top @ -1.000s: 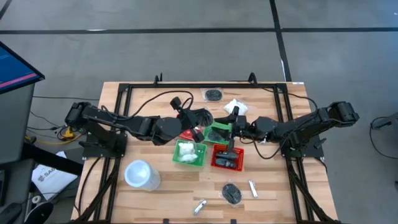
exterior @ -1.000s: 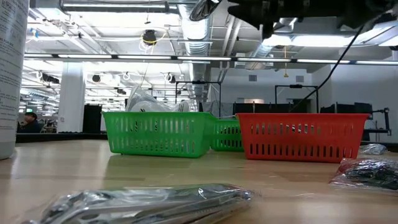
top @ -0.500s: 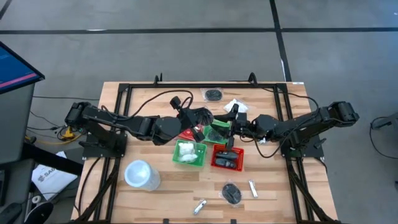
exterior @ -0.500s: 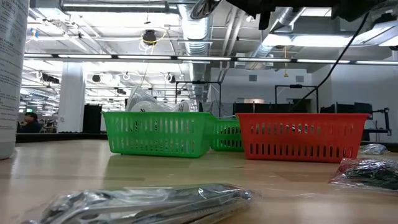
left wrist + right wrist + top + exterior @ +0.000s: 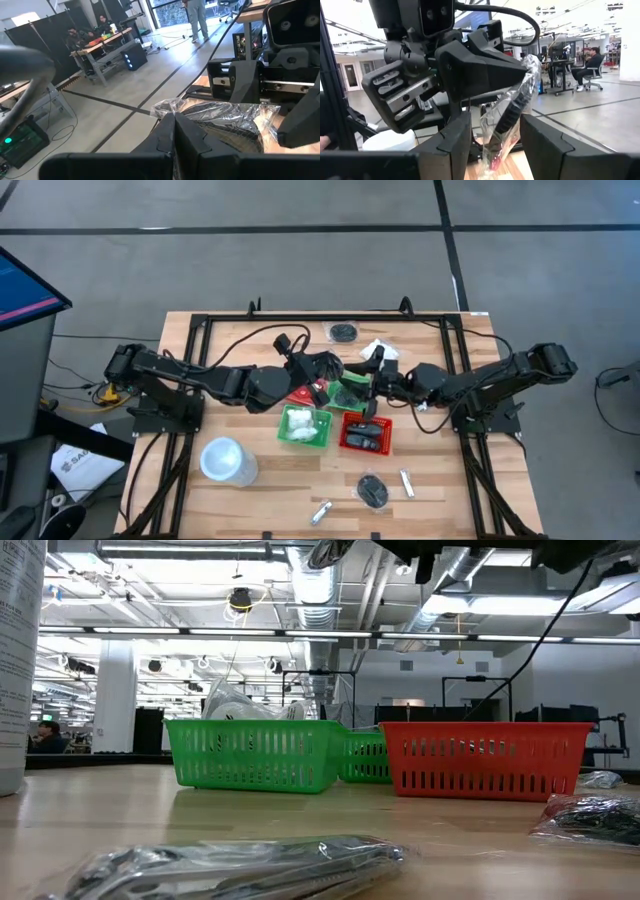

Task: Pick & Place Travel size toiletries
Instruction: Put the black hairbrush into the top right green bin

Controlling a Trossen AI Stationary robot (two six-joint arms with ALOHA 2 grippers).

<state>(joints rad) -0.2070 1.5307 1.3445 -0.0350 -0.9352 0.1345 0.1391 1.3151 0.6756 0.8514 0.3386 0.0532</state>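
high view – left gripper [image 5: 327,366]: over mid table above the baskets, fingers not readable here
high view – right gripper [image 5: 372,370]: facing the left one, close, jaw gap hard to read
high view – baskets: green basket [image 5: 304,425] with white packets [image 5: 301,423], red basket [image 5: 365,433] with dark pieces, second green basket [image 5: 352,393] half hidden under the arms
high view – loose items: black bundle [image 5: 343,332] and white packet [image 5: 377,348] at far edge; wrapped black bundle [image 5: 374,490] and two silvery tubes [image 5: 407,482] near front edge
high view – cup [image 5: 228,461]: front left, well apart from baskets
low view – arms: only dark undersides at the top, cut off, grippers not seen
low view – baskets: green one left, red one right, the other green behind and between them
low view – front: wrapped item lies blurred right at the camera; another wrapped bundle at right edge, cut off
low view – room: a person seated far left
left wrist view – left gripper [image 5: 174,131]: fingers pressed together, pinching the edge of a clear bag [image 5: 220,116] with a dark piece inside
left wrist view – behind: right arm's parts block the bag's far side; people at benches far off
right wrist view – right gripper [image 5: 495,131]: fingers spread either side of the hanging bag [image 5: 512,116], contact cannot tell
right wrist view – left gripper: fills the middle, holding the bag's top; bag's bottom hidden behind the fingers
right wrist view – room: a person seated at a desk far off
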